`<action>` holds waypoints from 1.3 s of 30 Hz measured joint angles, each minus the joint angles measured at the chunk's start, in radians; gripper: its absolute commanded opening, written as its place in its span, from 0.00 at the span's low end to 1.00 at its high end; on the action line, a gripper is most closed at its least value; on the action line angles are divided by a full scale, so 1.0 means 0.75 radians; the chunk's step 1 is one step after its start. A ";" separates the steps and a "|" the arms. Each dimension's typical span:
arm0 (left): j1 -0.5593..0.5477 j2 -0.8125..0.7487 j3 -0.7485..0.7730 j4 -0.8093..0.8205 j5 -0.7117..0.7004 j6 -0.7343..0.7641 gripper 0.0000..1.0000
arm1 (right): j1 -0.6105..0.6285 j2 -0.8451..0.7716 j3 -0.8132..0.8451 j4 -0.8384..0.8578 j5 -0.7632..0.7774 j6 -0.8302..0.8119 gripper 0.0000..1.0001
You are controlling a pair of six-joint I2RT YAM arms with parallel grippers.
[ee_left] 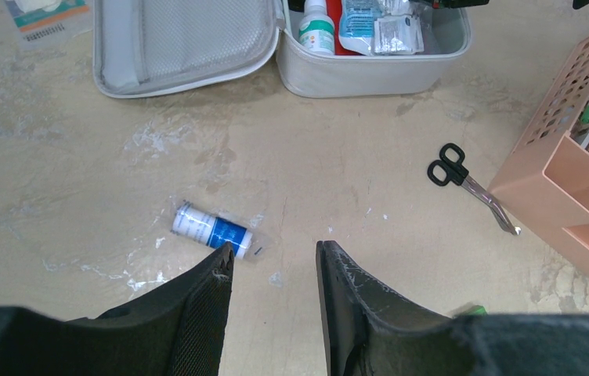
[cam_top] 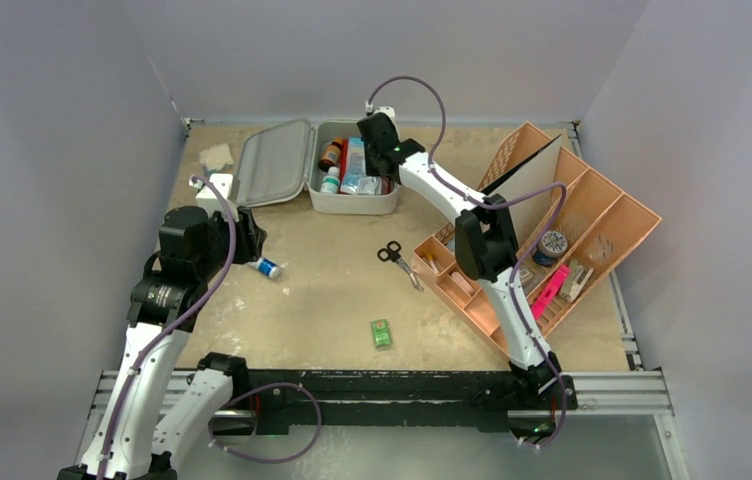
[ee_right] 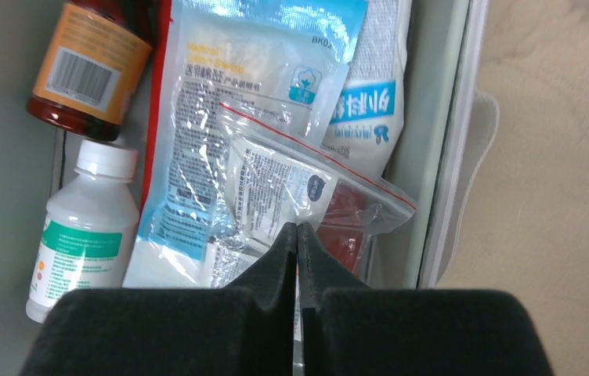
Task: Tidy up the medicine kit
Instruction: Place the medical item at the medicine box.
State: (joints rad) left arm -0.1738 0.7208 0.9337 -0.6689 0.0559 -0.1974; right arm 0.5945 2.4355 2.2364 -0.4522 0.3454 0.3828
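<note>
The medicine kit (cam_top: 352, 205) lies open at the back of the table, its grey lid (cam_top: 274, 163) flat to the left. Inside are a brown bottle (ee_right: 88, 63), a white bottle with a green label (ee_right: 84, 235), blue-and-white packs (ee_right: 244, 94) and a clear zip bag (ee_right: 307, 180). My right gripper (ee_right: 297, 227) hangs over the kit, shut on the edge of that zip bag. My left gripper (ee_left: 274, 249) stands open well above the table with nothing between its fingers. A blue-and-white tube (ee_left: 211, 229) lies on the table below that gripper.
Black-handled scissors (cam_top: 399, 262) lie mid-table beside the orange compartmented tray (cam_top: 592, 215), which holds small items. A small green packet (cam_top: 381, 333) lies nearer the front. A flat packet (cam_top: 215, 155) sits left of the lid.
</note>
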 measured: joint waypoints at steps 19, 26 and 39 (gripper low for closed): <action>0.000 0.012 0.000 0.000 -0.001 0.000 0.41 | -0.009 0.048 0.005 0.156 -0.135 -0.323 0.37; 0.000 0.011 0.000 0.000 -0.001 0.000 0.41 | -0.007 -0.030 -0.031 0.161 -0.135 -0.339 0.43; 0.001 0.155 -0.004 0.002 -0.045 -0.027 0.43 | -0.004 -0.419 -0.306 0.098 -0.297 -0.273 0.98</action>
State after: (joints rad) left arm -0.1734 0.8368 0.9310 -0.6674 0.0223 -0.2180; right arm 0.5919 2.1216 2.0071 -0.3786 0.1230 0.1783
